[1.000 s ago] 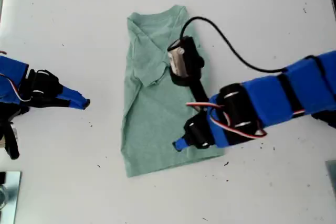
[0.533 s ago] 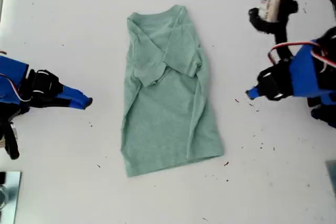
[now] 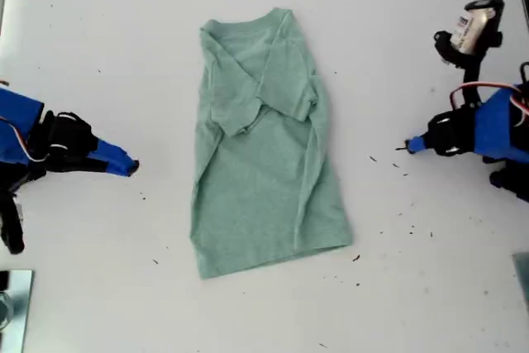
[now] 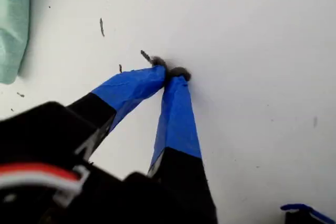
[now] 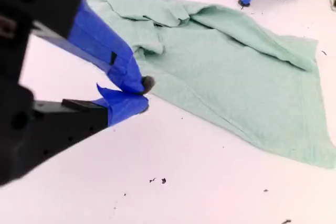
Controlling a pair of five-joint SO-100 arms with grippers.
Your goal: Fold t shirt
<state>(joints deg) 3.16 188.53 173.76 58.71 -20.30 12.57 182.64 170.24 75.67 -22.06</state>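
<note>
The pale green t shirt (image 3: 264,163) lies flat in the middle of the white table (image 3: 413,22), neck toward the exterior view's top, with both long sides and sleeves folded inward. My first gripper (image 3: 411,146) is at the exterior view's right, shut and empty, a short way off the shirt's edge; its taped tips (image 4: 170,73) meet just above the bare table, and a corner of the shirt (image 4: 13,24) shows beyond them. My second gripper (image 3: 132,167) is at the exterior view's left, shut and empty (image 5: 142,94), short of the shirt (image 5: 236,66). The first gripper (image 5: 244,1) shows beyond the cloth.
Small dark specks (image 3: 397,229) dot the table near the first gripper. A metal object (image 3: 12,299) sits at the exterior view's bottom left corner. The first arm's camera and cable (image 3: 471,31) stand at the exterior view's upper right.
The first arm was reaching over the shirt a second ago; it has pulled back to the exterior view's right, leaving the shirt folded. The second arm has barely moved.
</note>
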